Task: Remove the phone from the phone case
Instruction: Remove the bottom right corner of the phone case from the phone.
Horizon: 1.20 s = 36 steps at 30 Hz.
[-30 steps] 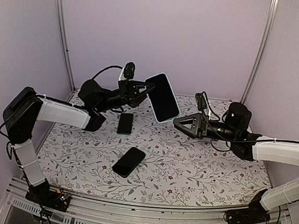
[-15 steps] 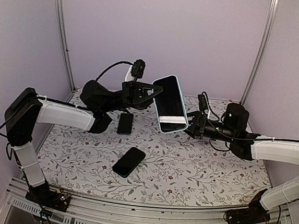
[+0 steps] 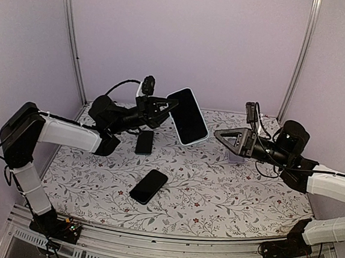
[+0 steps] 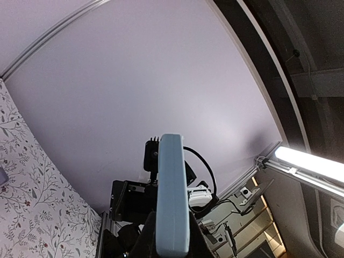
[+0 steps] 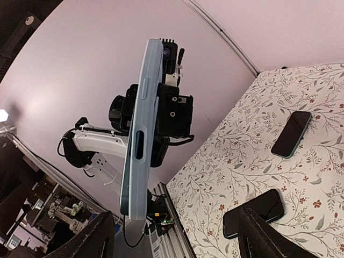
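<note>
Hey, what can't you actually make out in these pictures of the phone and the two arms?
Left wrist view: the cased phone is edge-on, so screen and back are hidden; the left gripper's hold is cut off by the bottom edge.
Top view: a pale shape beneath the open right gripper is mostly hidden by it.
All views: whether the phone sits fully in its case, too small to tell.

The phone (image 3: 187, 115) looks glossy, its case (image 5: 141, 129) matt.
</note>
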{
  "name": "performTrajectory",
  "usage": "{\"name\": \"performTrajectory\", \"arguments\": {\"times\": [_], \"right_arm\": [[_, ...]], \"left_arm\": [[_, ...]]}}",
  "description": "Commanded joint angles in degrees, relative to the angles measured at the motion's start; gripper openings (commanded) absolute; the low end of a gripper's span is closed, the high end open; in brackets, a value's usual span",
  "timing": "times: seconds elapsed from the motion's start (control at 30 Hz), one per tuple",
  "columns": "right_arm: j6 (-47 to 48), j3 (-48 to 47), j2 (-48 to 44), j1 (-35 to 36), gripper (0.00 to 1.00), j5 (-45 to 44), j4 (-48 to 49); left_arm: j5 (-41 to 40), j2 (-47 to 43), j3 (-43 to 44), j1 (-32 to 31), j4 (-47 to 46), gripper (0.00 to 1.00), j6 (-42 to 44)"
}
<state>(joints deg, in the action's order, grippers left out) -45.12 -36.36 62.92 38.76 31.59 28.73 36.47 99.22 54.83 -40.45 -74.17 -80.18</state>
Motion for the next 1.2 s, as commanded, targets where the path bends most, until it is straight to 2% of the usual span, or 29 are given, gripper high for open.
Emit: {"name": "performTrajectory", "arguments": {"times": [0.0,0.57,0.87,1.17], "right_arm": [[3.4,-1.01,-0.22,1.64,0.8,1.01,-1.64],[1.39,-3.66,5.42,2.29,0.8,1.49,-0.76],[-0.88,-2.28,4.84,2.18,0.8,-1.32,-0.65],[-4.45,-0.04,6.15,1.65,0.74,-4.6,-1.56]], "left_arm": [[-2.9,-1.8,0.59,0.43,-1.74,0.0,0.13],[-1.12,-1.6,0.94,0.41,-3.24,0.0,-0.15],[0.05,-1.13,1.33,0.17,-5.73,0.0,-0.66],[1.86,-0.85,2.27,-0.13,-11.26,0.0,-1.74]]}}
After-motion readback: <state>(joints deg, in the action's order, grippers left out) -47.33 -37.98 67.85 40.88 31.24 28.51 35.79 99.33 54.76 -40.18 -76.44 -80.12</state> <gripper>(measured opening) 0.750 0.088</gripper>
